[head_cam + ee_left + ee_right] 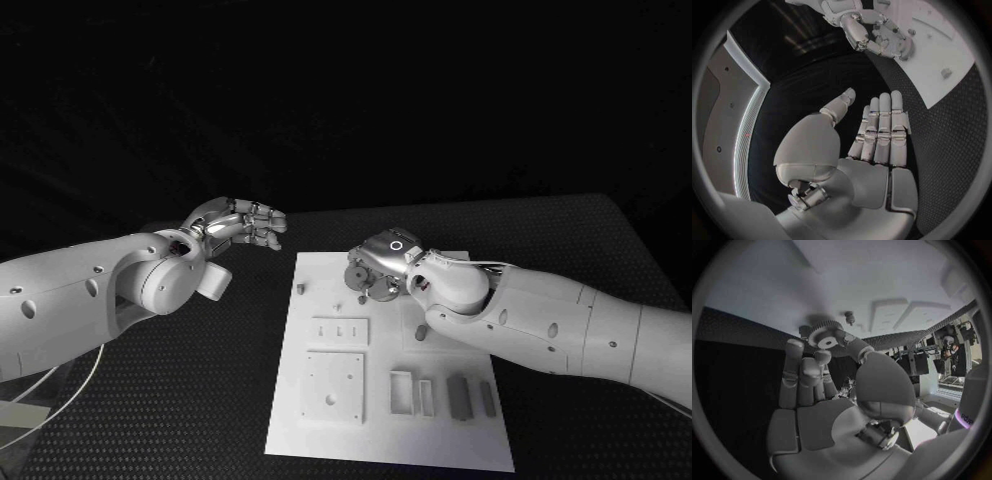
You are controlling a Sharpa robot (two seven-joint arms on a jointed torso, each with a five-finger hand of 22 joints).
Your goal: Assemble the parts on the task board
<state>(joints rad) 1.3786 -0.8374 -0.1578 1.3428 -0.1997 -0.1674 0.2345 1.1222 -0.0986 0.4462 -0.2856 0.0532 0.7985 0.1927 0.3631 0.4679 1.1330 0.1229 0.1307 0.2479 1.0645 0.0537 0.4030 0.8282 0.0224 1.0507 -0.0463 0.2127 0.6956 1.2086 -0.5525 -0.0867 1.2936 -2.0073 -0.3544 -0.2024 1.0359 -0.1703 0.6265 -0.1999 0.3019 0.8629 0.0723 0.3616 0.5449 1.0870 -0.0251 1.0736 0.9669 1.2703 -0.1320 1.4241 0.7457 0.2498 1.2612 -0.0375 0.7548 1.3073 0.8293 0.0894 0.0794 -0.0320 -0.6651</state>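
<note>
The white task board (433, 440) lies in the middle of the black table. My right hand (387, 262) hovers over its far end and pinches a small grey gear (825, 335) between thumb and fingers, close above the board (879, 275). A short peg (849, 316) stands on the board just on the near side of the gear. Off the board's far left corner my left hand (240, 224) is raised above the table, holding nothing. The left wrist view shows that hand (876, 132) with its fingers straight and side by side, and the right hand (873, 30) over the board (948, 40).
On the board stand small pegs (302, 288) (421, 333), a raised block with slots (340, 330), a square plate (335, 385), white frames (411, 392) and two grey bars (459, 396). Black table mat (577, 240) surrounds the board.
</note>
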